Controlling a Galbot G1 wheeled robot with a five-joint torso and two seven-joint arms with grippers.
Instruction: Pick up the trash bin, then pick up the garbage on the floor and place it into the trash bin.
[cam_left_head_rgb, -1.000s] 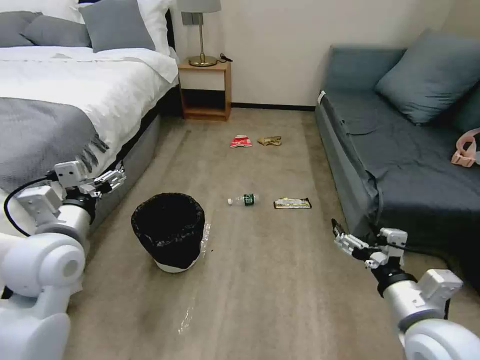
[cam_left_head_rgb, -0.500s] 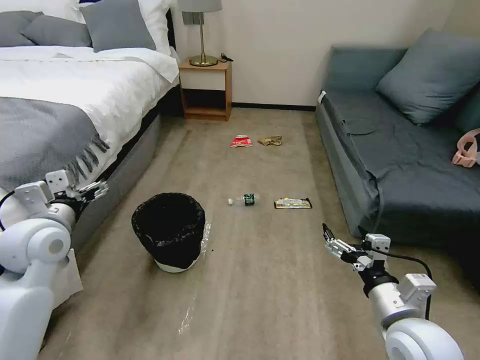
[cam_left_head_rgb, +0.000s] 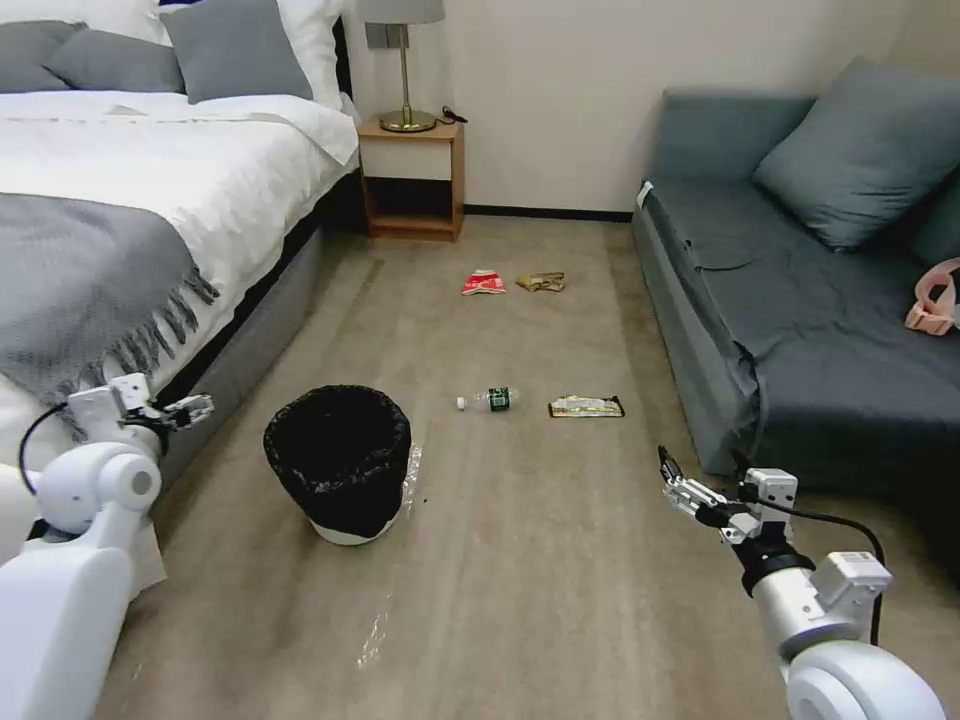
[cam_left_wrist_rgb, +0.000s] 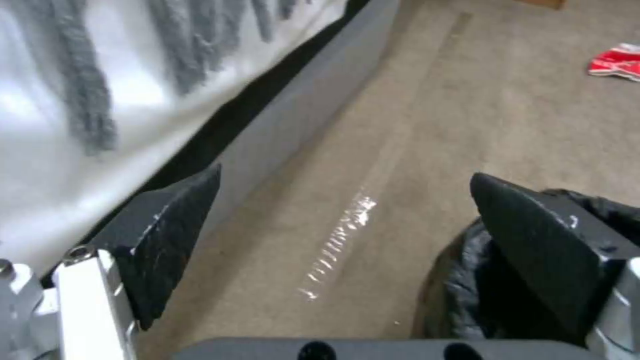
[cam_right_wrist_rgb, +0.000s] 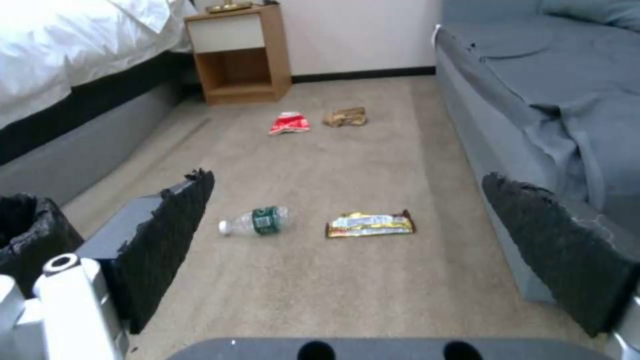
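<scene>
Head view gives you the trash bin (cam_left_head_rgb: 338, 462) upright on the carpet beside the bed (cam_left_head_rgb: 120, 200), its black liner bunched over the rim. From the bin, toward the sofa (cam_left_head_rgb: 800, 300), you see the clear bottle (cam_left_head_rgb: 486, 400) and then the yellow-black wrapper (cam_left_head_rgb: 586, 406); farther off, toward the nightstand (cam_left_head_rgb: 411, 180), lie the red-white snack bag (cam_left_head_rgb: 483, 283) and the brown paper wad (cam_left_head_rgb: 540, 282). Your left gripper (cam_left_head_rgb: 190, 408) hangs between bin and bed, jaws spread wide and empty, while your right gripper (cam_left_head_rgb: 676, 487) hovers on the bin's far side near the sofa, also wide and empty.
</scene>
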